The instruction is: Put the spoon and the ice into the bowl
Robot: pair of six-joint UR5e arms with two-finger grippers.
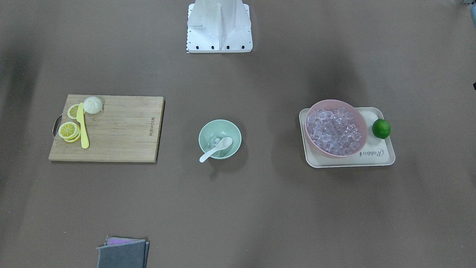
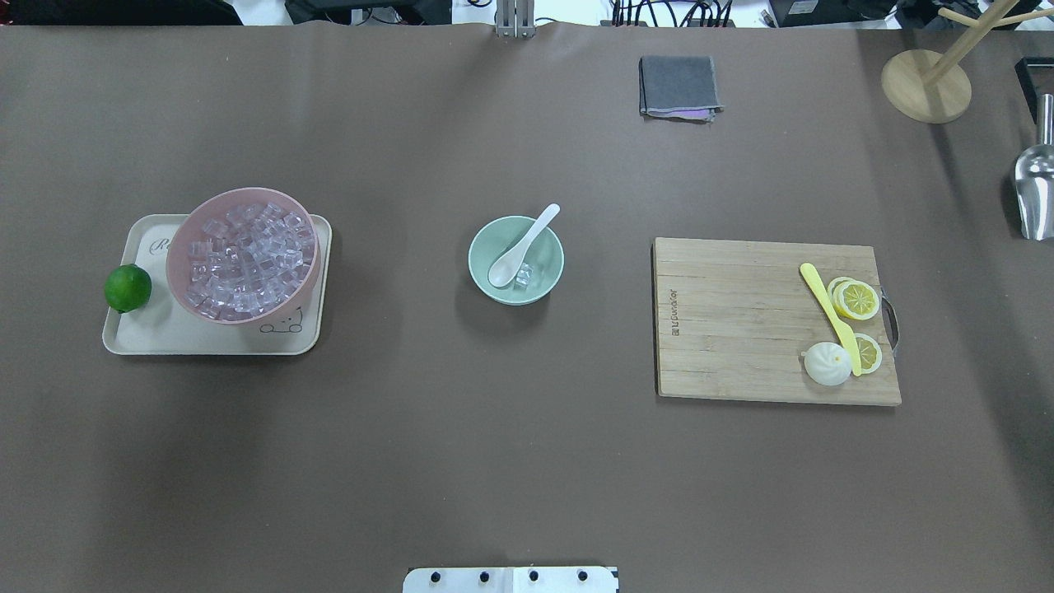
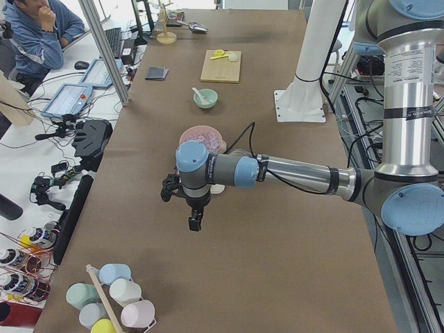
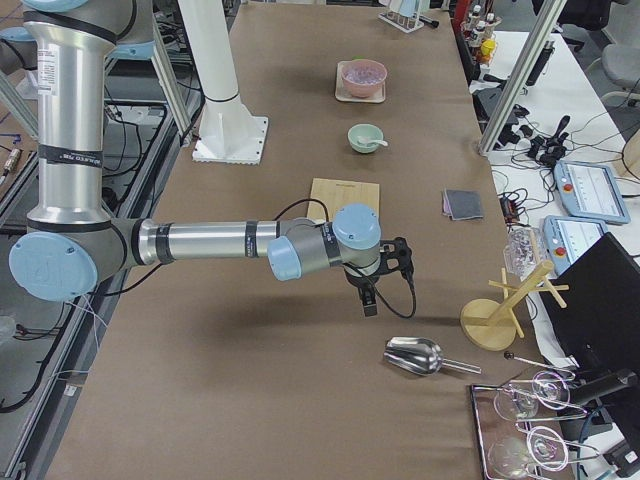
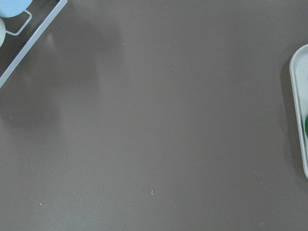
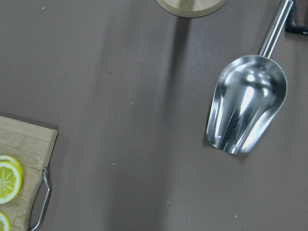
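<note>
The mint-green bowl (image 2: 543, 280) stands at the table's middle, also in the front-facing view (image 1: 208, 130). The white spoon (image 2: 524, 245) lies in it, scoop down inside and handle over the rim. A clear ice cube (image 2: 524, 274) lies in the bowl beside the scoop. Several more ice cubes (image 2: 243, 255) fill the pink bowl (image 2: 189, 239). My left gripper (image 3: 195, 220) hangs over bare table, well short of the pink bowl; I cannot tell if it is open. My right gripper (image 4: 369, 303) hangs past the cutting board near the metal scoop; I cannot tell its state.
The pink bowl and a lime (image 2: 128, 287) sit on a cream tray (image 2: 165, 338). A wooden cutting board (image 2: 741, 321) holds lemon slices, a yellow knife (image 2: 827, 313) and a white bun. A grey cloth (image 2: 678, 86), metal scoop (image 6: 245, 103) and wooden stand (image 2: 926, 86) lie farther off.
</note>
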